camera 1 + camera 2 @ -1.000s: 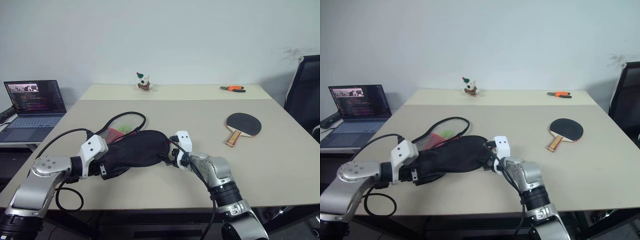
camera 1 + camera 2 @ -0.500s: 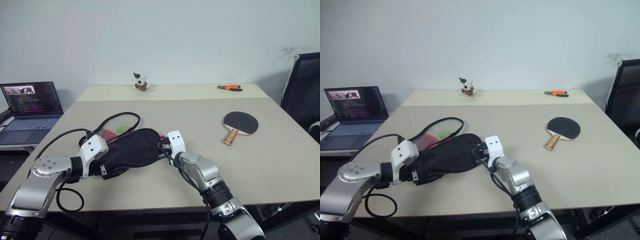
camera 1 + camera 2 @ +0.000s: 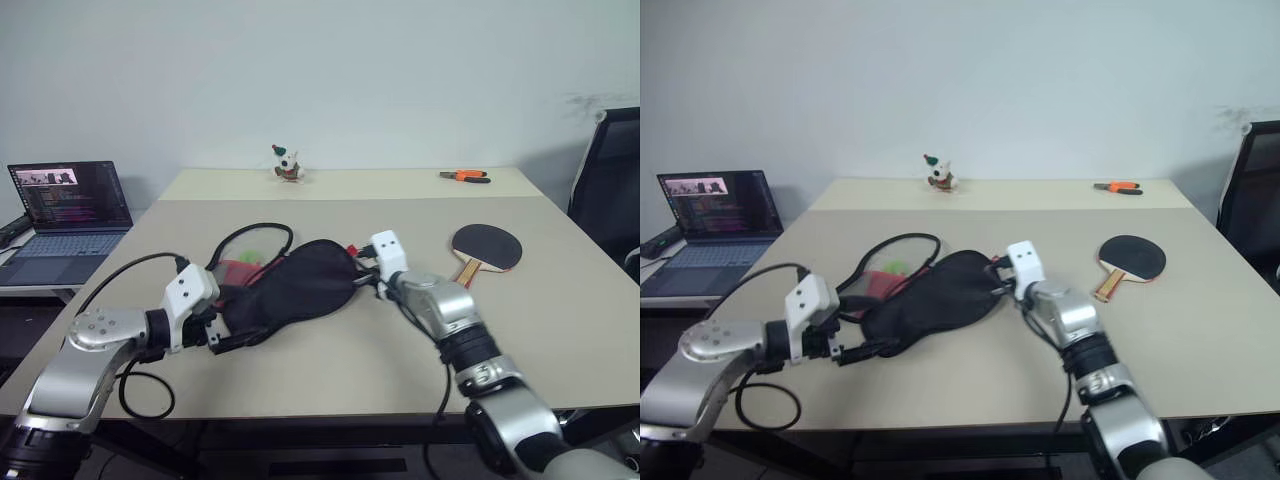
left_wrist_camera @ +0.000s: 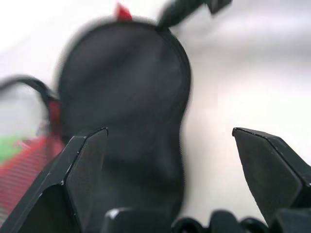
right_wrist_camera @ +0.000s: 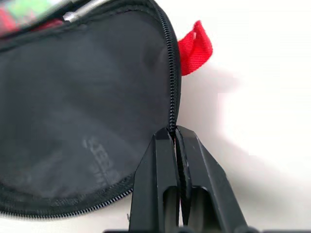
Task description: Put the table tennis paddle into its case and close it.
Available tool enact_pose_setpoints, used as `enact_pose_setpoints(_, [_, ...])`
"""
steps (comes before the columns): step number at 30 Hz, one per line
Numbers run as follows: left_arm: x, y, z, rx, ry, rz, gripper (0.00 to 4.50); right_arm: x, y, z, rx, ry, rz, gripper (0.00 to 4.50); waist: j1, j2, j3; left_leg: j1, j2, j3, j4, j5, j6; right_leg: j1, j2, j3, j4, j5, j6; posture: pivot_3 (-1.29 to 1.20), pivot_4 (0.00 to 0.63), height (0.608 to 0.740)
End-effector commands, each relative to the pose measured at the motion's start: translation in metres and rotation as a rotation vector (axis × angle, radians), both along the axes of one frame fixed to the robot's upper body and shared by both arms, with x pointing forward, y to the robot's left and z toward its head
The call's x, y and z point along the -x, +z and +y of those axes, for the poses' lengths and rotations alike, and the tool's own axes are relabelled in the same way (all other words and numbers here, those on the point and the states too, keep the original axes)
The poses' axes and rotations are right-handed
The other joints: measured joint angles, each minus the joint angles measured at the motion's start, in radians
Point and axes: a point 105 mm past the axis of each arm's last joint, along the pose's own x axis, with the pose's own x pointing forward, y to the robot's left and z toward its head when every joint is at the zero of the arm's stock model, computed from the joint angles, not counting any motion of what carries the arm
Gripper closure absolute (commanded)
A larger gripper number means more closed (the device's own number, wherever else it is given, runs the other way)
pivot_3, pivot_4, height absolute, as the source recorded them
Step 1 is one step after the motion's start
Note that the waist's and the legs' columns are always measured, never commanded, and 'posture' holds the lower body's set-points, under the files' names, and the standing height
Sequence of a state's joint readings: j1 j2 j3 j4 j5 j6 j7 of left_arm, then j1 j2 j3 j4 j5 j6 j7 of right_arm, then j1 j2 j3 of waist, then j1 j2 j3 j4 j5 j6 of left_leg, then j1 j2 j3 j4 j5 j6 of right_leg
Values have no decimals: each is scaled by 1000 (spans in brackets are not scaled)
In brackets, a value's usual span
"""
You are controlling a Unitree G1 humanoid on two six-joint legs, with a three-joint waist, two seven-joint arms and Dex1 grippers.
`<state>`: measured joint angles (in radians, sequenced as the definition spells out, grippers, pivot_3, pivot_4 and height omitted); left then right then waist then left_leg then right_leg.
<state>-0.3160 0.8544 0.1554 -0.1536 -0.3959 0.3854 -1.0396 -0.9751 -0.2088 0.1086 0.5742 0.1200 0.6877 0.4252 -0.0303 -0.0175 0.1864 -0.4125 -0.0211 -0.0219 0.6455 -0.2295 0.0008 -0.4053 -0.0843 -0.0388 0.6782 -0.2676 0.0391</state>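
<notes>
The right gripper (image 5: 174, 133) is seen pinched tight on the zipper rim of the case (image 3: 300, 285), its 2 black fingers (image 5: 158, 170) pressed together with the zipper line running up from between their tips. A small red tab (image 5: 195, 47) sticks out from the case's rim just past the fingers. In the head views this gripper (image 3: 366, 272) is placed at the round end of the case, the end nearer the paddle.

The left gripper (image 4: 170, 141) is held wide apart, with 1 finger (image 4: 80, 165) over the case's narrow end and the other beside it over bare table; no grip on the fabric can be made out. In the head views it (image 3: 845, 345) is found at the near-left end of the case.

The case is laid slantwise across the middle of the table (image 3: 330, 370), its black fabric raised at the right gripper's end. A red and green panel (image 3: 240, 265) is exposed at its left side, and the thin black rim of the case's open mesh half lies just behind it.

The table tennis paddle (image 3: 484, 247) is lying flat on the table to the right of the case, apart from it, black face up and handle pointing toward the near edge.

At the far edge, a small toy figure (image 3: 287, 164) and orange-handled pliers (image 3: 465, 176) are set well apart. A laptop (image 3: 65, 215) stands open on a separate surface to the left.
</notes>
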Motion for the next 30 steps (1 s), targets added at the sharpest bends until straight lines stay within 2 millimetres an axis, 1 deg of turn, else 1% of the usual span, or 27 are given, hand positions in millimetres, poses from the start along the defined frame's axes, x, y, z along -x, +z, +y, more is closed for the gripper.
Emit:
enact_pose_setpoints(1, [0,23,-9,30,-38,-63,0,-9,23,-17,99,89,-66,4468,-4,0,0,0,0,0,0,0,0,0,0,0,0,0,0,0,150,740])
enact_pose_setpoints(2, [-1,26,-10,27,-43,-71,0,-12,25,-27,148,106,-74,4468,-7,0,0,0,0,1,0,0,0,-1,1,1,0,0,0,0,150,740])
enact_pose_setpoints(5, [-5,30,-12,9,-54,-86,0,-25,36,-57,280,76,-113,4468,-13,0,1,0,1,2,0,0,0,-1,1,1,0,0,0,0,150,740])
enact_pose_setpoints(7, [-7,32,-12,1,-58,-92,0,-32,46,-70,339,44,-152,4468,-16,0,1,0,1,3,0,0,0,-1,1,2,0,0,0,0,150,740])
enact_pose_setpoints(9, [-9,33,-13,-6,-60,-99,0,-38,60,-77,381,10,-198,4468,-17,0,1,0,1,3,0,0,0,-1,1,2,-1,0,0,0,150,740])
enact_pose_setpoints(12, [-11,33,-14,-18,-66,-106,0,-42,71,-76,424,3,-245,4468,-20,0,1,0,1,3,0,0,0,-1,1,2,0,0,0,0,150,740])
enact_pose_setpoints(14, [-12,34,-15,-20,-68,-111,0,-43,73,-68,434,22,-253,4468,-20,0,1,0,1,3,0,0,0,-1,1,2,-1,0,0,0,150,740])
enact_pose_setpoints(16, [-12,34,-16,-21,-69,-117,0,-42,71,-58,408,43,-250,4468,-21,0,1,0,2,4,0,0,0,-1,1,3,-1,0,0,0,150,740])
enact_pose_setpoints(19, [-12,34,-15,-24,-70,-120,0,-44,73,-51,383,38,-268,4468,-20,0,1,0,2,4,0,0,0,-1,1,3,0,0,0,0,150,740])
enact_pose_setpoints(20, [-12,34,-15,-25,-70,-119,0,-44,74,-49,373,34,-273,4092,-20,0,1,0,2,4,0,0,0,-1,1,3,0,0,0,0,150,740])
enact_pose_setpoints(21, [-11,33,-14,-27,-69,-119,0,-45,77,-50,371,14,-299,3886,-19,0,1,0,2,4,0,0,0,-1,1,2,0,0,0,0,150,740])
enact_pose_setpoints(22, [-11,33,-14,-28,-68,-118,0,-46,80,-50,371,0,-318,3566,-18,0,1,0,2,4,0,0,0,-1,1,3,0,0,0,0,150,740])
enact_pose_setpoints(24, [-10,33,-14,-24,-67,-118,0,-48,90,-57,355,-30,-348,2853,-17,0,1,-1,1,3,0,0,0,-1,0,2,-1,0,0,0,150,740])
enact_pose_setpoints(26, [-9,35,-13,-13,-67,-116,0,-46,94,-62,312,-24,-331,2194,-17,0,1,-1,1,3,0,0,0,-1,0,2,-1,0,0,0,150,740])
enact_pose_setpoints(29, [-8,34,-11,-13,-63,-102,0,-39,92,-65,225,39,-249,1121,-16,0,1,-1,1,3,0,0,0,-1,0,2,-1,0,0,0,150,740])
enact_pose_setpoints(30, [-7,35,-11,-3,-67,-94,0,-34,88,-66,190,89,-206,837,-15,0,1,-1,1,3,0,0,0,-1,0,2,-1,0,0,0,150,740])
